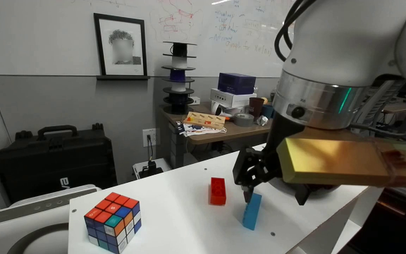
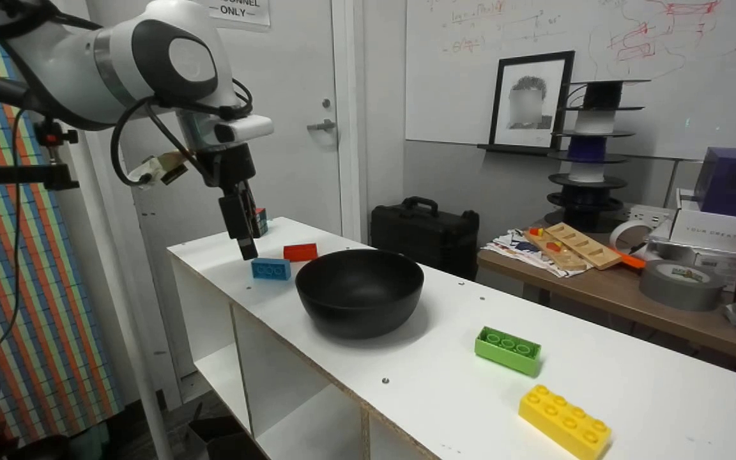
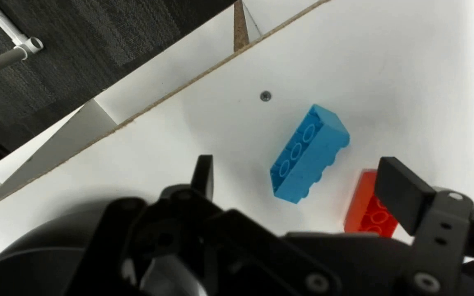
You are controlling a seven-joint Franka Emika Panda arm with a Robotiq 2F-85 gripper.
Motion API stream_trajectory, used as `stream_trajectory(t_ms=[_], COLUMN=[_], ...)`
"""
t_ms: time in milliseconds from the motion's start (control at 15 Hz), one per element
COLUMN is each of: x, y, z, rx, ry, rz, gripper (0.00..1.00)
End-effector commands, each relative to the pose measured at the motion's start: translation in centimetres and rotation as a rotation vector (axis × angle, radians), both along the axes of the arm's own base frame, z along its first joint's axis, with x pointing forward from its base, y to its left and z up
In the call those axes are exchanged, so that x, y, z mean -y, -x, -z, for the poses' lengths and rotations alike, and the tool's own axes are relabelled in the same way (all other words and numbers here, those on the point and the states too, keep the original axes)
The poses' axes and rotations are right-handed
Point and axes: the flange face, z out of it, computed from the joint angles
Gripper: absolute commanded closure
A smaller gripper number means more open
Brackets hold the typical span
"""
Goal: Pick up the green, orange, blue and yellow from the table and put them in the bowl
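Observation:
My gripper (image 1: pixel 275 198) is open and empty, low over the blue block. In the wrist view the gripper (image 3: pixel 300 179) has the blue block (image 3: pixel 313 160) between and beyond its fingers. The blue block (image 2: pixel 271 269) lies on its side on the white table (image 2: pixel 444 364). The red-orange block (image 1: pixel 218 192) lies beside it; one finger partly covers it in the wrist view (image 3: pixel 358 201). The black bowl (image 2: pixel 360 306) looks empty from the visible side. The green block (image 2: pixel 507 352), hollow side up, and the yellow block (image 2: pixel 563 421), studs up, lie past the bowl.
A multicoloured puzzle cube (image 1: pixel 113 222) stands at the table's end. The bowl (image 3: pixel 35 255) sits close to the gripper in the wrist view. A yellowish block (image 1: pixel 333 160) is taped to the arm. A cluttered wooden workbench (image 2: pixel 598 306) stands behind the table.

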Motion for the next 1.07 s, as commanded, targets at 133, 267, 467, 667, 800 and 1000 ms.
stream_trajectory(t_ms=[133,267,467,667,800,1000], x=[0.0,0.5,0.7,0.2,-0.2,-0.8], y=[-0.8,-1.1,-1.5,-2.2,-2.6,-3.2], z=[-0.3,0.7,2.3,3.3,3.8,4.0], rx=[0.014,0.001,-0.010,-0.016,-0.018,-0.012], ry=[0.003,0.014,0.030,0.033,0.030,0.035], rz=[-0.004,0.004,0.003,-0.008,-0.011,-0.021], gripper=[0.00,0.00,0.00,0.00,0.00,0.00])
